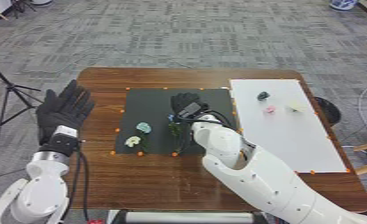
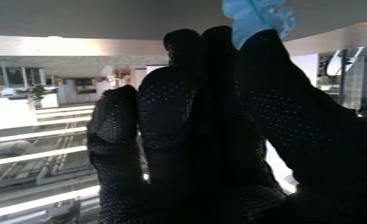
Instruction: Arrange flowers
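Task looked partway: right hand (image 1: 185, 101) had fingers clamped on blue flower (image 2: 255, 19), placement left; white flower (image 1: 132, 141) lay on dark mat (image 1: 153, 106). Left hand (image 1: 62, 112): fingers apart.

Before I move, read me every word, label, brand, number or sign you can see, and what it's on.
None can be read.
Black mat, white board: no readable text.
Right arm, left arm: any print is too small to read.
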